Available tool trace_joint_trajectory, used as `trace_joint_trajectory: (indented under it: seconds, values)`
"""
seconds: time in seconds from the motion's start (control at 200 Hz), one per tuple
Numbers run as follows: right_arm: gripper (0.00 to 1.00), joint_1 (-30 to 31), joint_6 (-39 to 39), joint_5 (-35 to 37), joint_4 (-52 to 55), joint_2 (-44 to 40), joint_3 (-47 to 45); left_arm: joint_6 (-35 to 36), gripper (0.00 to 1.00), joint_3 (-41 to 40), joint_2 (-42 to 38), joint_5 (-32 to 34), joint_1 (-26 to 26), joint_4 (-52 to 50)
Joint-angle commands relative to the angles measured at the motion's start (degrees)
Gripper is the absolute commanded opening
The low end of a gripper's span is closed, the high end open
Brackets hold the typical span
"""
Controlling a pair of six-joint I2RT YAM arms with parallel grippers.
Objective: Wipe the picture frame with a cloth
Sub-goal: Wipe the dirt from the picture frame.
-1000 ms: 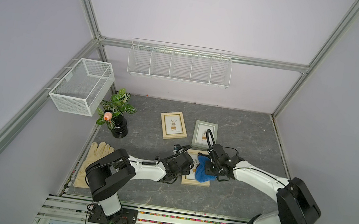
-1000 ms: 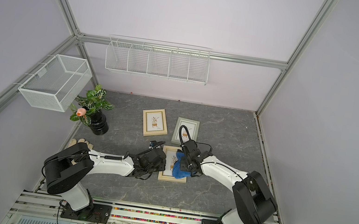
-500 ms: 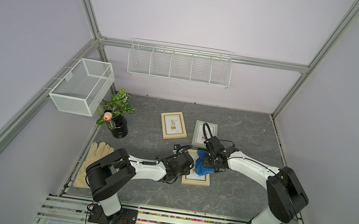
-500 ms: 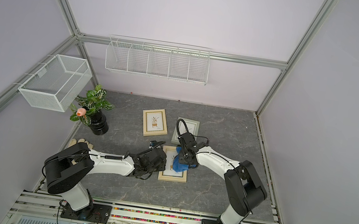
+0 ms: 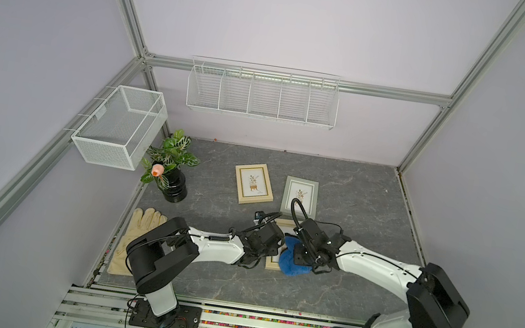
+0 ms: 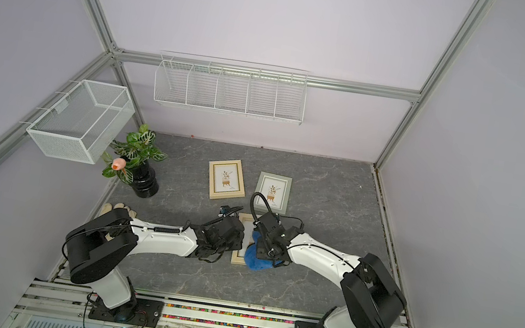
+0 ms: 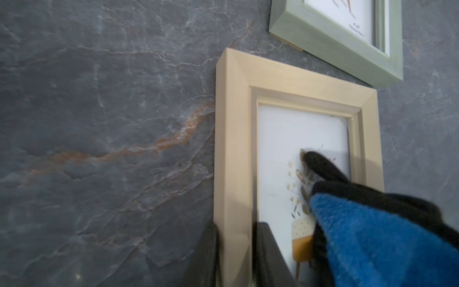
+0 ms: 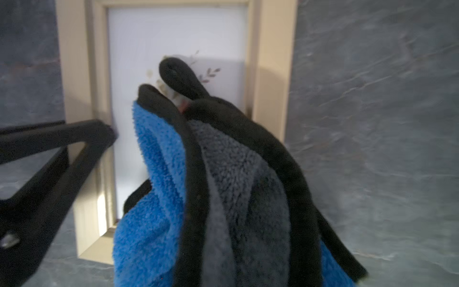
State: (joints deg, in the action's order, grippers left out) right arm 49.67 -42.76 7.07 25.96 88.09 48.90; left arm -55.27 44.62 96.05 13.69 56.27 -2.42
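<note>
On the grey surface (image 5: 355, 201), picture frame (image 7: 233, 149) flat, long axis running from the robot toward the back wall, one long side pinched in the left pincer (image 7: 237, 238). Right pincer (image 5: 302, 257) clamped on the bunched cloth (image 5: 289, 267) over the frame's near half, fingertips buried, print mostly hidden. Pulled back toward the robot since half a second ago.

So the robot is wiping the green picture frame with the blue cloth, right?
Not the green one. The robot is wiping the beige picture frame with the blue cloth; the left wrist view shows the green picture frame lying apart.
</note>
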Motion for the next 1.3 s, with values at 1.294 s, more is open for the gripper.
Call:
trace_joint_trajectory:
  seconds: [1.294]
  values:
    - [0.07, -5.5, 3.1, -2.4, -2.6, 7.4, 4.4, -2.1, 0.13, -2.5, 2.2, 0.2, 0.6, -6.1]
